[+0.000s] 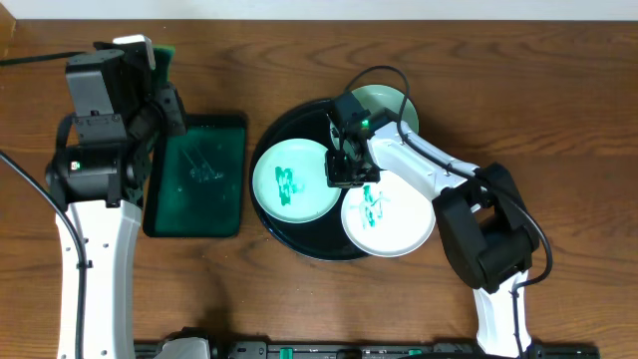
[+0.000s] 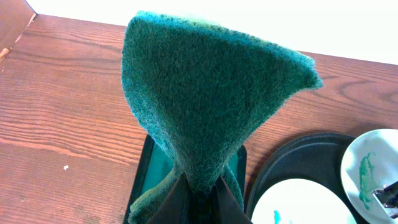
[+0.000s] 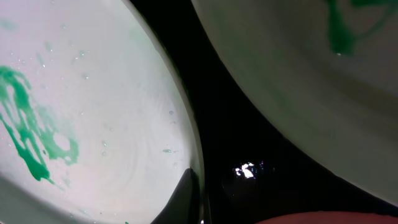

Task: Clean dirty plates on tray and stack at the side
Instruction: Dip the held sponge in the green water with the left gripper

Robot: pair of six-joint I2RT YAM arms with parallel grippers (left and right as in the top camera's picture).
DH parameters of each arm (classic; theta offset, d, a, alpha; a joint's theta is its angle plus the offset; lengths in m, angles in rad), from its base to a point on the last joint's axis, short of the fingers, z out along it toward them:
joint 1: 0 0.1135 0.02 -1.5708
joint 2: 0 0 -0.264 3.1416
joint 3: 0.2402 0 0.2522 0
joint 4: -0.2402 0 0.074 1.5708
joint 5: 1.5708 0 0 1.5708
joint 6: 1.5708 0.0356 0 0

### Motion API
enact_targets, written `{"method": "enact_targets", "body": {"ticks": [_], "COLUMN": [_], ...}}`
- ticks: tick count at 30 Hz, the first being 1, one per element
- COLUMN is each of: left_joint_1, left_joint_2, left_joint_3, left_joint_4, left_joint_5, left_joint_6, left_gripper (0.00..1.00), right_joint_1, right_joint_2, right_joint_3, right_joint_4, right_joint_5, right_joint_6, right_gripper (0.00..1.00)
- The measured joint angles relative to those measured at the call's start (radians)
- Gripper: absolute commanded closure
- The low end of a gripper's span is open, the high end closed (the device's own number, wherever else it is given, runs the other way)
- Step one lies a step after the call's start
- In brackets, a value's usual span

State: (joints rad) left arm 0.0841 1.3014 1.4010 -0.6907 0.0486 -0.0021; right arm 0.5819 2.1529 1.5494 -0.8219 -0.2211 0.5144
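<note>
Sponge point(image 2: 205, 106), green, was clenched in left fingers point(image 2: 177, 204) above bench point(image 1: 558, 90). Right fingers point(image 3: 186, 196) were closed at smeared plate point(image 3: 74, 124) rim; grip unclear. Three plates point(image 1: 291, 181) lay on tray point(image 1: 309, 242), rear one partly hidden by arm point(image 1: 419, 160).

Three small pale plates point(image 1: 292, 180) sit on the round glossy black tray point(image 1: 299, 237), all smeared green

Far plate point(image 1: 391, 101) half behind right arm point(image 1: 419, 165); left hand mostly covers sponge.
</note>
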Motion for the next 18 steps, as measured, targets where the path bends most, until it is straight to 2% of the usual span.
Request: {"method": "enact_targets", "body": {"ticks": [18], "left_joint_1": [0.000], "left_joint_2": [0.000], "left_joint_3": [0.000], "left_joint_4": [0.004], "left_joint_5": [-0.003], "left_joint_6": [0.011], "left_gripper": [0.93], "right_joint_1": [0.000], "right_joint_2": [0.000], "right_joint_3": [0.000], "right_joint_4": [0.000], "right_joint_5": [0.000], "right_joint_6": [0.000], "right_gripper": [0.99]}}
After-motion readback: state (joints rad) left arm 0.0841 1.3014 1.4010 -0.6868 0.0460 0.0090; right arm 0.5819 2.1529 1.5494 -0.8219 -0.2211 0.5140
